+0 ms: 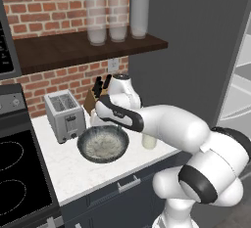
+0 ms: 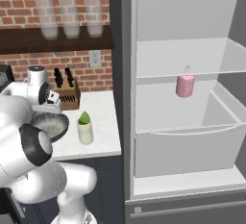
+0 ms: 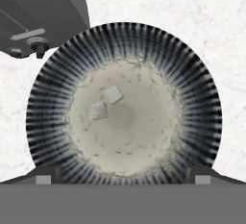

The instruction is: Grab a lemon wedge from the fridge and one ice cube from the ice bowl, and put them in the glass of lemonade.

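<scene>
With jaws apart, the pincer (image 3: pixel 123 182) hangs above the wide dark grey ice bowl (image 3: pixel 48 122); two whitish cubes (image 3: pixel 105 102) lie directly below, slightly left of centre.

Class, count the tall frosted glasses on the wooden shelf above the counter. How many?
3, side by side on the wooden shelf: left glass, middle glass, right glass. None appear hidden.

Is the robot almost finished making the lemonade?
About halfway. Done: the small green lemon wedge already sits on top of the short clear glass of lemonade. In hand: the hand hangs over the wide dark grey ice bowl, its open fingers either side of it, two whitish ice cubes below, none picked up. Left: grab one cube and drop it in the glass.
</scene>
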Controlling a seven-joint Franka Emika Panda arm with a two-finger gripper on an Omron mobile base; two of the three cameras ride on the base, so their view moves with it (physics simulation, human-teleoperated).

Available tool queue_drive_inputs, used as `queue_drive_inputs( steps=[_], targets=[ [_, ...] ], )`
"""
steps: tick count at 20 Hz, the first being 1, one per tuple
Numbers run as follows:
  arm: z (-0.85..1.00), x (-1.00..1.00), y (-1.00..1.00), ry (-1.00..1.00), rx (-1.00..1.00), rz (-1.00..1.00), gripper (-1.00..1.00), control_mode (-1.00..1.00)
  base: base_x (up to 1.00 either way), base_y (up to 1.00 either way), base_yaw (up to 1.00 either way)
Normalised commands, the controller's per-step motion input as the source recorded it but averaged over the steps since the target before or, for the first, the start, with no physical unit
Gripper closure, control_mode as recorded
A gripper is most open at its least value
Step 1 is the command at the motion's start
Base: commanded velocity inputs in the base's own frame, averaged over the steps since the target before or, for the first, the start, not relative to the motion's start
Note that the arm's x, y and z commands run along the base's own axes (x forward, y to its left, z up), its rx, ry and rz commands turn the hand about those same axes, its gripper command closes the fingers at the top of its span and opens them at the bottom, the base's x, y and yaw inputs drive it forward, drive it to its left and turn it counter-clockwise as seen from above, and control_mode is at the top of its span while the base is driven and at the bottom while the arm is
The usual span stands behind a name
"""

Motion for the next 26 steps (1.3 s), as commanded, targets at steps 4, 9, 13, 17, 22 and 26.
queue_drive_inputs(
  steps=[4,9,13,17,22,26],
  targets=[
    [-0.24,0.21,0.09,0.0,0.0,0.0,-1.0,-1.0,0.0,0.0,0.0],
    [-0.41,0.21,0.0,0.0,0.0,0.0,-1.0,-1.0,0.0,0.0,0.0],
    [-0.51,0.18,0.02,0.0,0.0,0.0,-1.0,-1.0,0.0,0.0,0.0],
    [-0.43,0.04,0.12,0.0,0.0,0.0,-1.0,-1.0,0.0,0.0,0.0],
    [-0.28,0.0,0.13,0.0,0.0,0.0,-1.0,-1.0,0.0,0.0,0.0],
    [-0.21,0.01,0.13,0.0,0.0,0.0,-1.0,-1.0,0.0,0.0,0.0]
  ],
)
